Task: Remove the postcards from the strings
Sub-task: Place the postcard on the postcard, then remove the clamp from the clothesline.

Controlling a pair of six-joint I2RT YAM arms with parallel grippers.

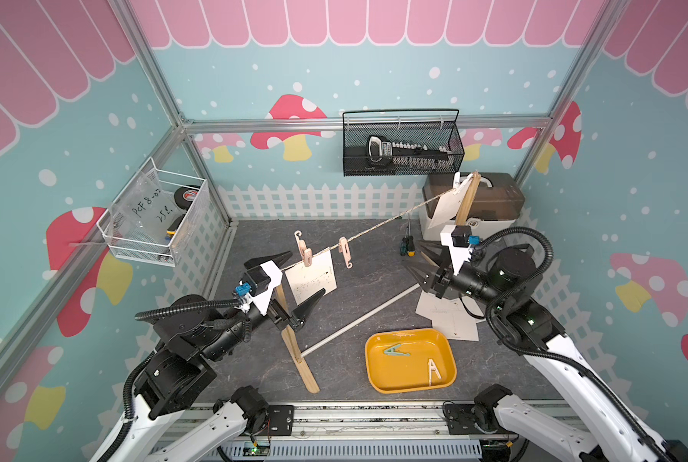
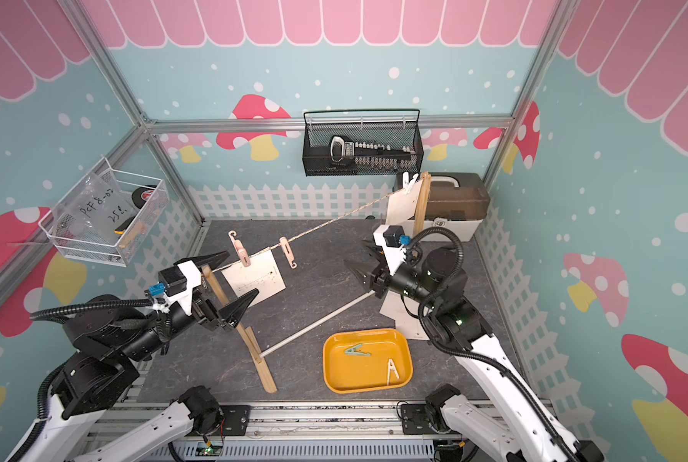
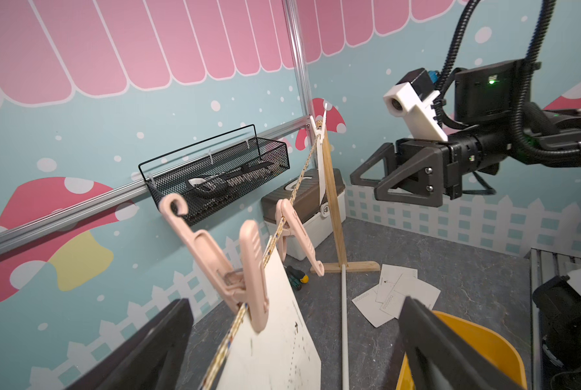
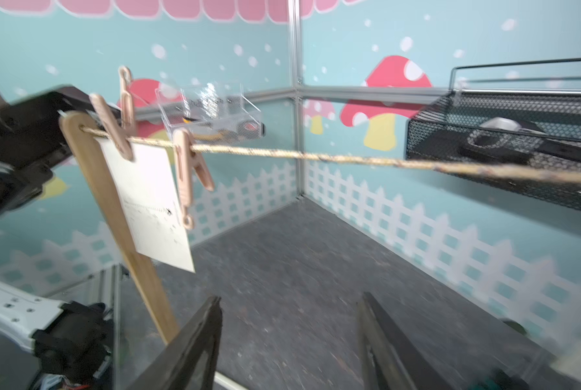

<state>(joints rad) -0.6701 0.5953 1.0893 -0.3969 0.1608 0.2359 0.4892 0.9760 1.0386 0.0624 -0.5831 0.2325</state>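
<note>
Left of the bench's centre, one postcard [image 1: 312, 280] hangs on the string [image 1: 374, 228] under a pink peg [image 1: 307, 258].
Left gripper [image 1: 309, 270]: spread wide, empty, straddling card and post [image 1: 294, 340].
Right gripper [image 1: 412, 258]: parted, empty.
Risk: closing may catch the post and tip it.
Left wrist view shows loose cards [image 3: 390, 290] toward the right edge. The blurred right wrist view seemingly does not.

Teal walls [image 1: 334, 80] printed with mushrooms and a pink scalloped border enclose a dark grey stone-patterned counter [image 1: 374, 276]. Aluminium frame bars [image 1: 254, 126] carry a black mesh basket [image 1: 354, 136] at twelve o'clock, a white wire basket [image 1: 190, 216] at ten.
</note>
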